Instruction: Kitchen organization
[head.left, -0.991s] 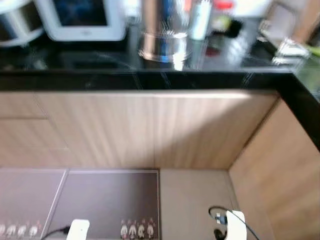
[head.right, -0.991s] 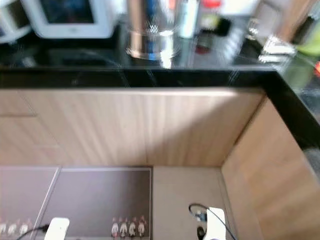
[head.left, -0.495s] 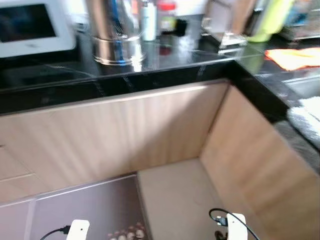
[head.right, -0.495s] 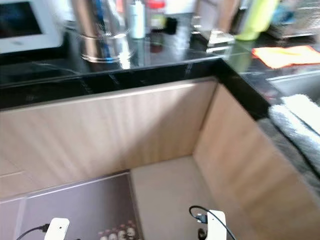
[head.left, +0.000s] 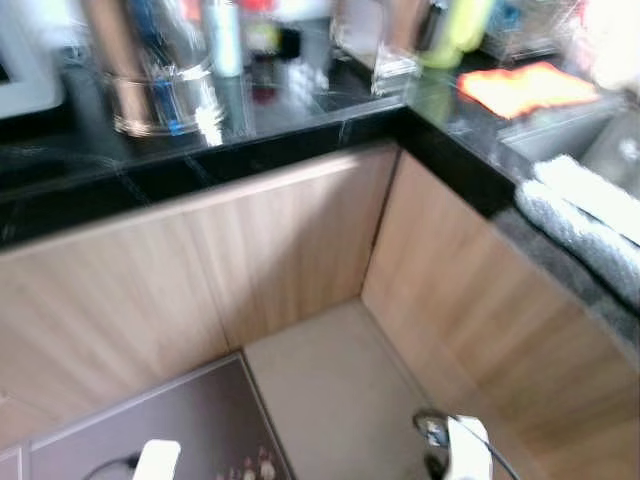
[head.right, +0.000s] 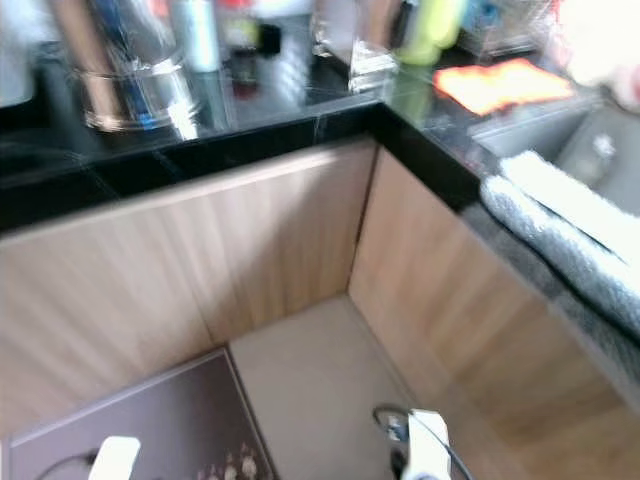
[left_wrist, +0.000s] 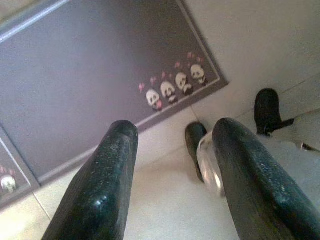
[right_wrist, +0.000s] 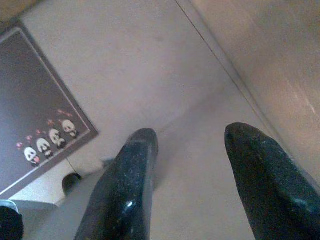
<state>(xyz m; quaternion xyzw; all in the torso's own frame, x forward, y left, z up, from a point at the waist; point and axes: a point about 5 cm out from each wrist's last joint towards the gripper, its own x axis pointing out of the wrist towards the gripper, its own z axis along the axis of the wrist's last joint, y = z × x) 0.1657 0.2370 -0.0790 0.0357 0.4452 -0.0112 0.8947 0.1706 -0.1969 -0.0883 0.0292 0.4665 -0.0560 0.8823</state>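
Left eye view, blurred: black L-shaped countertop (head.left: 300, 130) over wood cabinet fronts (head.left: 270, 240), w/ 1 shiny steel kettle (head.left: 160, 90) near its far-left end, 1 orange cloth (head.left: 525, 88) round the corner by the sink (head.left: 590, 150), and 1 grey towel (head.left: 580, 215) on the counter edge just past that. Below the counter, 1 dark floor mat (left_wrist: 95, 80) w/ 4 pandas printed along its edge lies on pale tile. My left gripper (left_wrist: 175, 170) and right gripper (right_wrist: 192, 165) both hang high above the floor near the mat, fingers spread wide, holding nothing.
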